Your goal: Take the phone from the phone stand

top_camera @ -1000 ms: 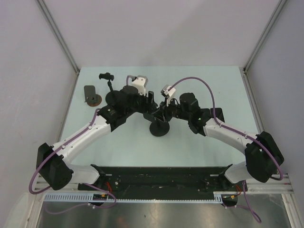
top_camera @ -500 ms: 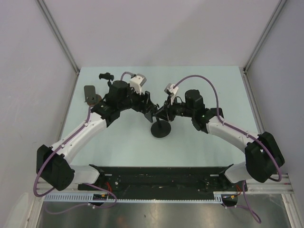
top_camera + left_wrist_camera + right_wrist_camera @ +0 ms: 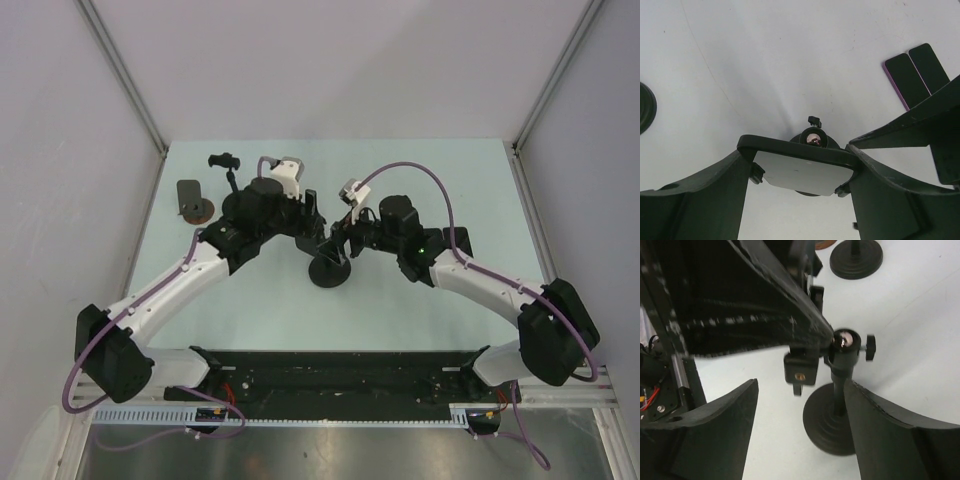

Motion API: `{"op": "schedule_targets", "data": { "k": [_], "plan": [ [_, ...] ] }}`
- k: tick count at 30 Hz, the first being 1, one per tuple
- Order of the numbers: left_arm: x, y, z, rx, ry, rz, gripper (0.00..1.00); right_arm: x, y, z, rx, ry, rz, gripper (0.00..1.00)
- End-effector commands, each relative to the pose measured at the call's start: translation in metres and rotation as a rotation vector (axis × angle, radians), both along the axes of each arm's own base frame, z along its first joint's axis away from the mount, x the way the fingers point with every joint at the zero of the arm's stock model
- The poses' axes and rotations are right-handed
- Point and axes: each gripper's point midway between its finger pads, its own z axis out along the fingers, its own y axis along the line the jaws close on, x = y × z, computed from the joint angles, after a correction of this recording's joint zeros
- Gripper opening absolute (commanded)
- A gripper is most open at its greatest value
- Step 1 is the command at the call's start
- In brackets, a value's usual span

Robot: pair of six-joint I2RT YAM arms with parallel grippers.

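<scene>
Left gripper [image 3: 799,161], left wrist view: wide around the phone [image 3: 802,172], apparently pinching its side edges; phone sits above the ball head [image 3: 813,139].
Right gripper [image 3: 800,385], right wrist view: spread wide, flanking the phone stand [image 3: 839,390] without touching it; phone edge-on, long axis slanting up from the ball head.
Top view, progress: phone grasped, likely not yet freed; stand upright on the table [image 3: 400,310].

Encl.: pale-green table [image 3: 470,170], plain grey walls [image 3: 330,60] L/R/rear, 2 alu. corner posts [image 3: 122,75] at rear, brushed-metal ledge [image 3: 330,455] along near edge, even diffuse light.
</scene>
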Motion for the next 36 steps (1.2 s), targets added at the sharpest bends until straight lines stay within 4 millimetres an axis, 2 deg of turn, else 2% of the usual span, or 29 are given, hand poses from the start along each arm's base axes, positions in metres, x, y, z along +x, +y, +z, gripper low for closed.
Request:
{"op": "schedule_targets", "data": {
  "k": [1,5,12,17,21,23,24,27,34,36],
  "plan": [
    [0.008,-0.010,0.070,-0.196,-0.149,0.130,0.00,0.009,0.008,0.020,0.045,-0.087,-0.054,0.77],
    [0.005,-0.015,0.073,-0.206,-0.151,0.128,0.00,0.016,0.012,0.020,0.060,-0.097,-0.088,0.77],
    [0.003,-0.018,0.077,-0.214,-0.157,0.125,0.00,0.022,0.014,0.007,0.036,-0.088,-0.117,0.64],
    [0.001,-0.018,0.074,-0.223,-0.146,0.131,0.00,0.022,0.018,0.006,0.042,-0.089,-0.121,0.60],
    [-0.001,-0.020,0.072,-0.248,-0.123,0.134,0.00,0.024,0.018,0.005,0.042,-0.083,-0.144,0.54],
    [-0.002,-0.020,0.071,-0.250,-0.122,0.134,0.00,0.027,0.015,0.003,0.032,-0.079,-0.173,0.40],
    [-0.003,-0.019,0.072,-0.249,-0.126,0.134,0.00,0.028,0.013,0.002,0.025,-0.079,-0.186,0.21],
    [-0.003,-0.013,0.075,-0.226,-0.150,0.142,0.00,0.034,0.002,-0.004,-0.020,-0.081,-0.243,0.00],
    [0.001,-0.002,0.072,-0.161,-0.181,0.083,0.00,0.041,-0.027,-0.012,-0.039,-0.062,-0.349,0.00],
    [0.006,0.009,0.071,-0.144,-0.191,0.073,0.00,0.042,-0.035,-0.012,-0.044,-0.057,-0.353,0.00]
  ]
}}
